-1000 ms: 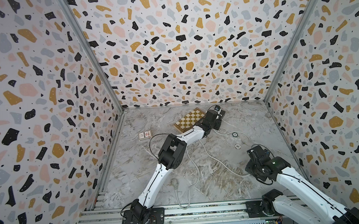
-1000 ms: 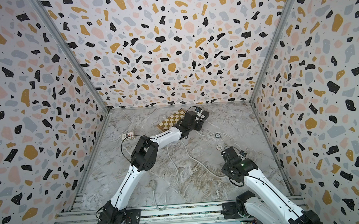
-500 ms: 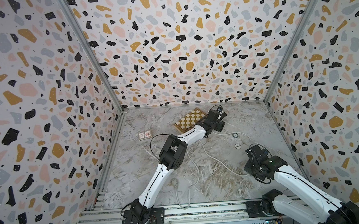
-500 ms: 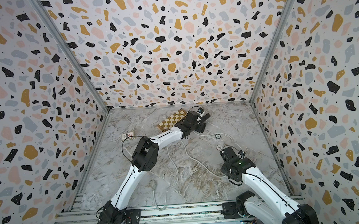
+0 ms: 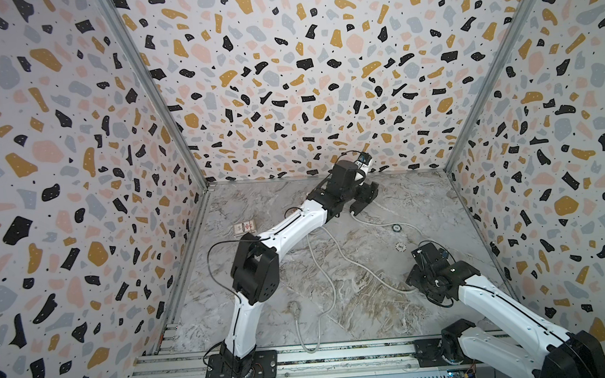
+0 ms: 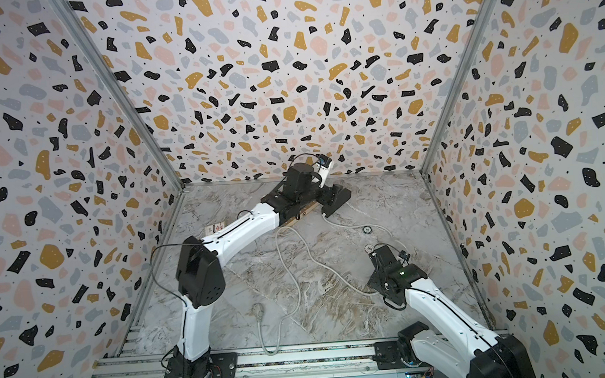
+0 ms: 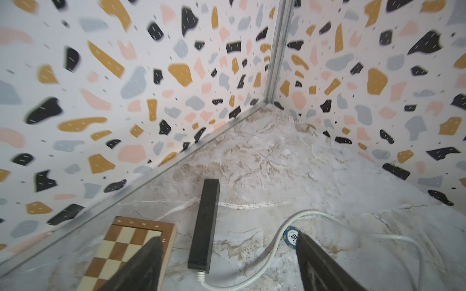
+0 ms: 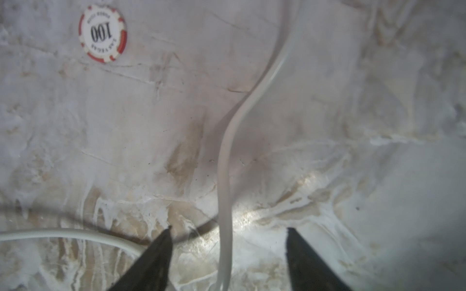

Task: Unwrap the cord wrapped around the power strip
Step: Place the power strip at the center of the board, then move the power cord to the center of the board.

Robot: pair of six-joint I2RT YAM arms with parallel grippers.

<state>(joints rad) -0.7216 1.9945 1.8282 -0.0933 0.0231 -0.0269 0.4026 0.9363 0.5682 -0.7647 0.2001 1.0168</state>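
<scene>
Black power strip [image 7: 205,224] lay flat and unwrapped near the far edge of the marble bench [image 7: 277,163], just beside the chessboard [image 7: 126,249]. The left gripper [image 7: 228,238] hung over its near end, jaws wide apart, holding nothing. The cord [image 8: 224,176] trailed loose across the bench, passing ungripped between the parted fingers of the right gripper [image 8: 228,228].

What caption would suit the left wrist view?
Open left gripper facing the power strip, free of wraps, its cord curling past a poker chip, chessboard alongside.
</scene>
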